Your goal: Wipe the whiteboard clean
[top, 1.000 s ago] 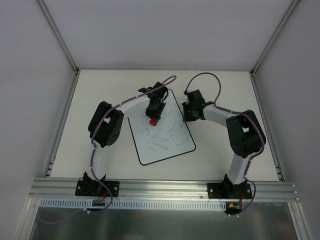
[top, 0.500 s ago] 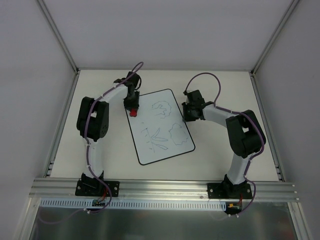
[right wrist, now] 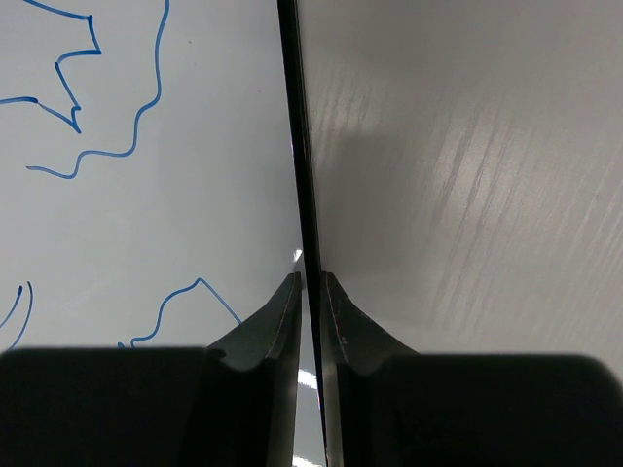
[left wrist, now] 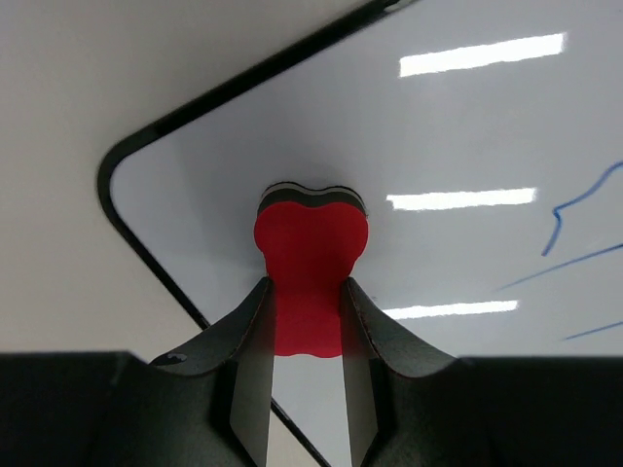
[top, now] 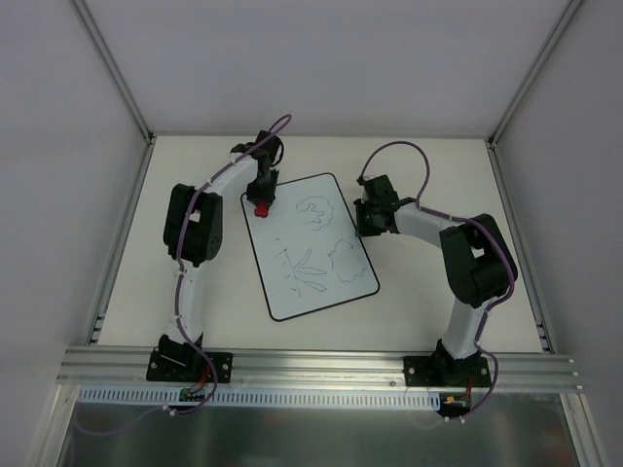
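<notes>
The whiteboard [top: 310,246] lies flat on the table, tilted, with several blue line doodles on it. It also shows in the left wrist view [left wrist: 467,126] and the right wrist view [right wrist: 146,214]. My left gripper [top: 260,207] is shut on the red bone-shaped eraser [left wrist: 310,263] and presses it on the board's far left corner. My right gripper [top: 368,222] sits at the board's right edge, its jaws closed on the thin black edge [right wrist: 297,175].
The beige table [top: 428,175] is bounded by white walls at the left, back and right. An aluminium rail [top: 311,365] runs along the near edge, with both arm bases bolted to it.
My left gripper carried the eraser from the upper middle of the board to its left edge, then a little up to the far left corner. The right arm has not moved.
</notes>
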Controlling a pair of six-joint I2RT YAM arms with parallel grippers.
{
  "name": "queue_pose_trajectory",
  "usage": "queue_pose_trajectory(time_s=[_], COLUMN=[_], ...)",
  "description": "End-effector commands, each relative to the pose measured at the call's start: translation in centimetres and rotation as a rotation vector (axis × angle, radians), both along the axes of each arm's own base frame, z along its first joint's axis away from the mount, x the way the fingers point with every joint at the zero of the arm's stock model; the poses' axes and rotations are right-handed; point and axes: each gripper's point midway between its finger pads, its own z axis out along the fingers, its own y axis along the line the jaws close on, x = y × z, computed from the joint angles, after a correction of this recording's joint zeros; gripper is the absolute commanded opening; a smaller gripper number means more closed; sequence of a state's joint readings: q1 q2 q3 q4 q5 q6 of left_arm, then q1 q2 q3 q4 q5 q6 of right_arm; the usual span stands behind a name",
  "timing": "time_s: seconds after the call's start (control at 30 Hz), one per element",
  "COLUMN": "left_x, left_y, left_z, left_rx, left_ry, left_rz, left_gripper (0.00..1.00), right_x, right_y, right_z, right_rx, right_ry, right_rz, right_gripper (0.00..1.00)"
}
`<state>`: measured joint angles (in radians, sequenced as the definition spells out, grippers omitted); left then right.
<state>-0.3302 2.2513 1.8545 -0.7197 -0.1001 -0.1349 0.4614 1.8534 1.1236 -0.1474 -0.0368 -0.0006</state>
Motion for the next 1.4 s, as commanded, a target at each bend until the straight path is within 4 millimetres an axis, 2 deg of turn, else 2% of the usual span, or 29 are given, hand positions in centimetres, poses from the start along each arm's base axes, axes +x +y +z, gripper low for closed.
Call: queue_pose_trajectory(time_s=[0.0, 0.03, 0.07, 0.2, 0.27, 0.33, 0.5, 0.53, 0.7, 0.77, 0.83, 0.97, 1.1, 1.13, 1.37], left_x=[-3.8, -4.5, -6.1, -9.7, -11.4, -11.9, -11.0, -10.0, -8.4, -8.4, -8.4, -9.4, -11.3, -12.3, -19.0], left_y=[-4.6, -5.2, -6.6, -9.1, -9.6, -9.5, -6.5, -4.7, 1.1, 2.7, 3.6, 2.7, -0.5, -2.0, -9.1], left_z=[-2.3, -2.5, -2.8, -3.3, -3.2, -2.9, -2.3, -2.3, -2.4, -2.2, -2.1, -2.1, -2.3, -2.4, -3.2], left_rx=[-0.039, -0.049, -0.065, -0.088, -0.123, -0.121, -0.071, -0.083, -0.033, -0.025, 0.004, -0.009, -0.010, -0.012, -0.078], left_ry=[0.120, 0.133, 0.165, 0.224, 0.261, 0.262, 0.227, 0.228, 0.211, 0.213, 0.201, 0.215, 0.233, 0.242, 0.337], left_rz=[-0.119, -0.124, -0.150, -0.183, -0.185, -0.165, -0.093, -0.031, 0.102, 0.135, 0.138, 0.113, 0.038, 0.006, -0.089], left_gripper=[0.00, 0.00, 0.00, 0.00, 0.00, 0.00, 0.00, 0.00, 0.00, 0.00, 0.00, 0.00, 0.00, 0.00, 0.00], right_x=[-4.2, -4.2, -4.2, -4.2, -4.1, -4.1, -4.0, -4.0, -4.1, -4.2, -4.2, -4.2, -4.2, -4.2, -4.2], right_y=[-1.8, -1.8, -1.8, -1.8, -1.9, -1.8, -1.9, -1.9, -2.0, -2.0, -2.0, -2.0, -1.9, -1.9, -1.9], right_z=[-3.9, -3.9, -3.9, -3.9, -3.9, -3.9, -3.9, -3.9, -4.0, -4.0, -4.0, -4.0, -4.0, -4.0, -4.0], right_rx=[-0.109, -0.109, -0.110, -0.113, -0.113, -0.113, -0.116, -0.116, -0.118, -0.118, -0.118, -0.118, -0.107, -0.106, -0.104], right_ry=[0.172, 0.174, 0.173, 0.172, 0.172, 0.170, 0.169, 0.169, 0.169, 0.171, 0.171, 0.169, 0.175, 0.178, 0.179], right_rz=[0.010, 0.007, 0.008, 0.008, 0.006, 0.007, 0.004, 0.004, 0.004, 0.004, 0.002, 0.005, -0.018, -0.022, -0.028], right_gripper=[0.14, 0.14, 0.14, 0.14, 0.14, 0.14, 0.14, 0.14, 0.14, 0.14, 0.14, 0.14, 0.14, 0.14, 0.14])
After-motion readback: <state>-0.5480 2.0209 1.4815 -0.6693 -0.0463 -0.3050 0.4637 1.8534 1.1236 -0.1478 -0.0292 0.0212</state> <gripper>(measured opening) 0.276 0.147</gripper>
